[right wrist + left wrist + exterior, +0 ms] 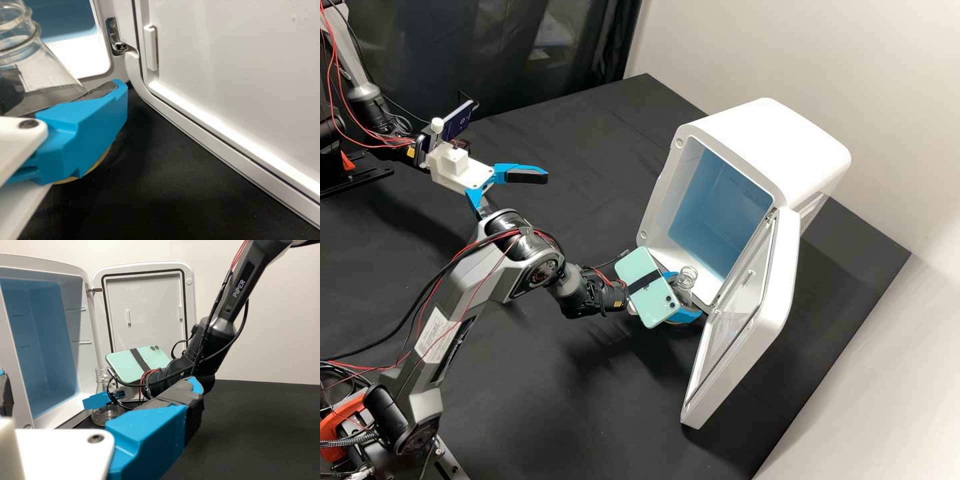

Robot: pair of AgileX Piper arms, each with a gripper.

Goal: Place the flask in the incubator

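Step in hand: carry the flask through the incubator mouth.

The right gripper (684,308) is clamped on the glass flask (686,276), low on its cone, with the neck upright. Whether the base touches the bench (587,413) cannot be told. The flask sits at the near lower lip of the incubator (780,147), just left of the open door (747,320) and near its hinge (116,41). It is not yet inside the blue chamber. The left gripper (499,188) hangs at the far left, well apart, fingers spread wide and holding nothing.

Notes for you:
- Raise the flask enough to clear the white sill (its base looks lower than the lip, by my reading).
- Then push straight in, toward the far right, over the chamber floor.
- Mind the finger on the door side; the right wrist view shows little room there.
- Hold the neck vertical all the way.
- Let go only once the base rests flat inside.
- Leave the left arm parked.
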